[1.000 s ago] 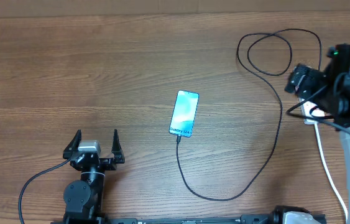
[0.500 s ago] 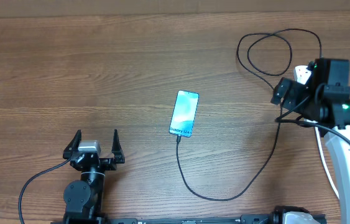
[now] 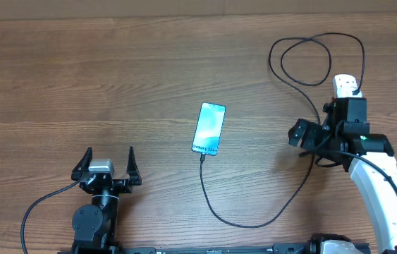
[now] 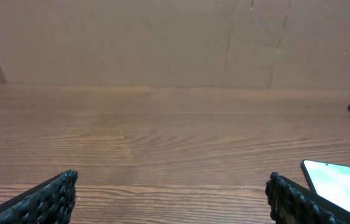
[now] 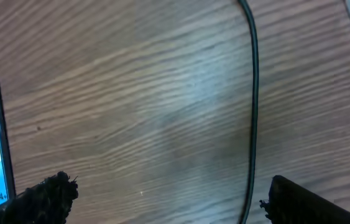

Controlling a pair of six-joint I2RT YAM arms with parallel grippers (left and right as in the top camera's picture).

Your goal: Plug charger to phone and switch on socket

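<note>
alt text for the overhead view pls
A phone lies screen-up on a wooden table, a thin black charger cable looping from its bottom edge to a white socket strip at right. The right gripper hovers open over the cable; the left gripper rests open at lower left.

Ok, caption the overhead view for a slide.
Charger cable links phone and socket; right gripper open over it, left gripper open.

We hold both open: left end effector (image 3: pixel 109 155) by the bottom edge, right end effector (image 3: pixel 297 133) by the right edge
</note>
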